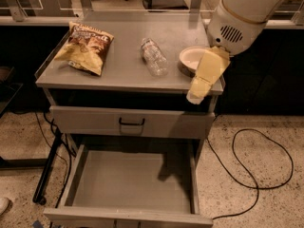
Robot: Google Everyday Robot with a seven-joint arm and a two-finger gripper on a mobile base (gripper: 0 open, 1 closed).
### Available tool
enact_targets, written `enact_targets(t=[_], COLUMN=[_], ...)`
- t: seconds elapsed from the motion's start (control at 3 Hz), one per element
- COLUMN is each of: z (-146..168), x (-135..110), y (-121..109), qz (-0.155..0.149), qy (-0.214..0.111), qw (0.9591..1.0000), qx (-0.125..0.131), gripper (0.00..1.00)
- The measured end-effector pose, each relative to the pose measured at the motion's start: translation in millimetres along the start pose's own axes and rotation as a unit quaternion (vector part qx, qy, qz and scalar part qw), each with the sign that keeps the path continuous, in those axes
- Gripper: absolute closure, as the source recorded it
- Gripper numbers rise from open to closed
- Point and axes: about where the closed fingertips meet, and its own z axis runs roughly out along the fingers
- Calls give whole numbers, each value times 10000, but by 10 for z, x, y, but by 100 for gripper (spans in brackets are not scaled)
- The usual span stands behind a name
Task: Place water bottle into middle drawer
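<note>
The water bottle (154, 57) lies mid cabinet top (118, 75); the gripper (196, 95) hangs at its right front edge beside the bowl (192, 58), spread open. Risk: a glancing approach may roll the round bottle off an edge.

High frontal downward view, gripper (195, 97) right.

Water bottle (154, 57) - clear crinkled plastic, glossy. Middle drawer (133, 182) - matt grey metal, smooth flat floor. Cabinet top (123, 68) - same dull grey metal. Chip bag (84, 46) - shiny crumpled film. Bowl (191, 57) - smooth, white, slight sheen. Gripper (195, 97), at the top's front right edge beside the bowl - pale yellowish matt plastic. Arm shell (247, 8) - smooth white plastic. Ground (247, 146) - speckled, stone-like.
</note>
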Motion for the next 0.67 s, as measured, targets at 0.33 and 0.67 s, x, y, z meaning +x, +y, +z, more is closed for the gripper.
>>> enact_targets(t=[0.33, 0.67], z=[7, 39], x=[-38, -313], y=[-19, -155], qz=[73, 405], qy=[-102, -374], qw=[9999, 9984], qx=[19, -111], gripper=[0, 0])
